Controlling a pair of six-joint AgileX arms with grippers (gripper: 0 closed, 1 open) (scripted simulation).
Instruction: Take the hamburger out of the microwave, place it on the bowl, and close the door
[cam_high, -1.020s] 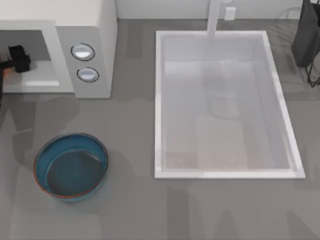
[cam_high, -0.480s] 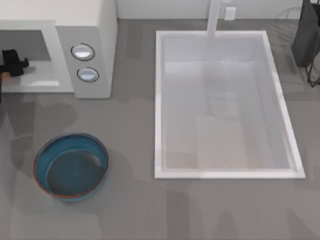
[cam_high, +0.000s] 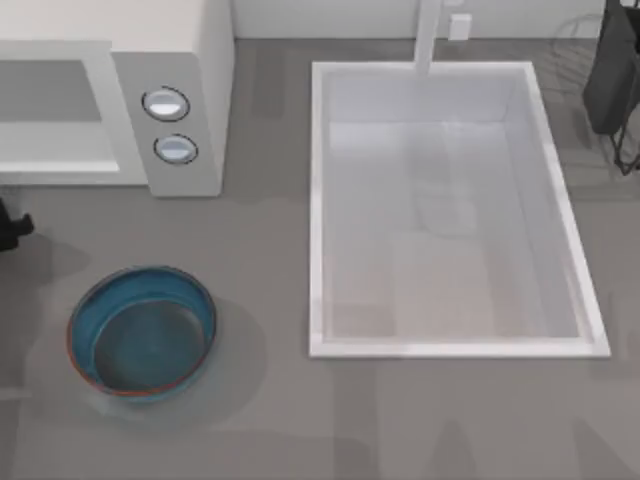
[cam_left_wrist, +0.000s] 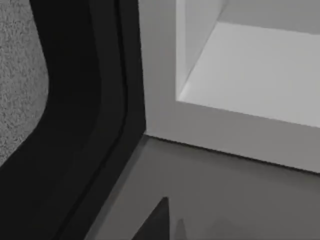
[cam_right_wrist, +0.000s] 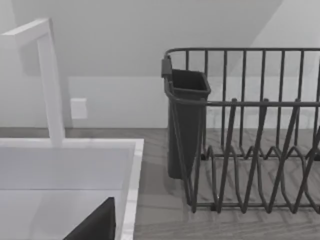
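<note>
The microwave (cam_high: 180, 90) stands at the table's back left, its cavity (cam_high: 50, 115) open with nothing inside. The cavity's white floor (cam_left_wrist: 260, 75) is close in the left wrist view. The teal-blue bowl (cam_high: 142, 333) sits in front of the microwave with nothing in it. My left gripper (cam_high: 10, 225) is a black shape at the left edge, between microwave and bowl. The hamburger is out of view. A black curved band (cam_left_wrist: 80, 110) runs beside the microwave's white frame; I cannot tell if it is the door. My right gripper (cam_right_wrist: 95, 225) is out of the top view.
A large white sink basin (cam_high: 450, 330) with a faucet (cam_high: 428, 35) fills the middle and right of the table. A dark wire dish rack (cam_right_wrist: 260, 150) with a dark cup (cam_right_wrist: 185, 125) stands at the back right. Bare grey counter lies around the bowl.
My left gripper has pulled out of the microwave cavity and moved toward the table's front along the left edge. The orange bit seen beside it earlier has gone from sight.
</note>
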